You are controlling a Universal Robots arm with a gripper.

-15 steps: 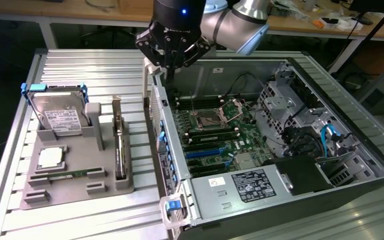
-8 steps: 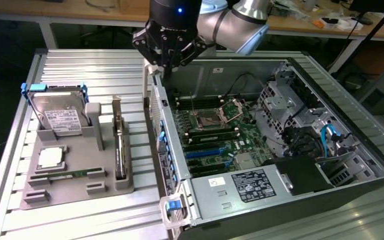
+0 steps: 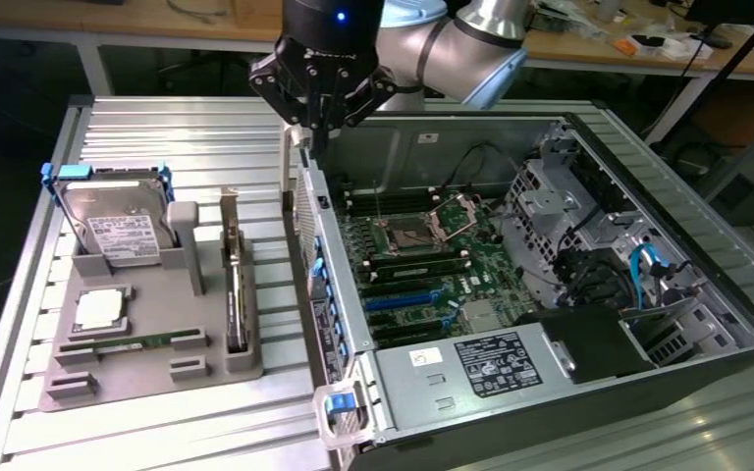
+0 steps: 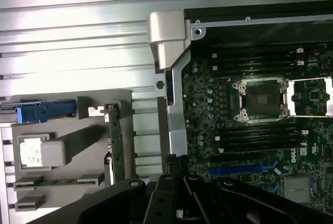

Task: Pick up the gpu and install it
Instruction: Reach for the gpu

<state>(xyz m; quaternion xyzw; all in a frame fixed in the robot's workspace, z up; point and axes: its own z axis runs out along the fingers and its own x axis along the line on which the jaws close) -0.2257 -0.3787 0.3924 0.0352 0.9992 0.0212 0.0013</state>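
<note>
The gpu (image 3: 233, 280) stands on edge in the grey holder tray (image 3: 134, 371), well apart from the gripper (image 3: 309, 128) and toward the exterior view's left. The gripper hangs over the open computer case's (image 3: 462, 137) rear wall, fingers pinched together, holding nothing.

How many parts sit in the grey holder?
4: the hard drive at the far end, the processor in the middle, the memory stick near the front, the gpu on edge along the exterior view's right.

Exterior camera looks steeply down at the open case (image 3: 482, 132) and tray (image 3: 134, 378), while the wrist camera, closer, faces straight down on both.
</note>
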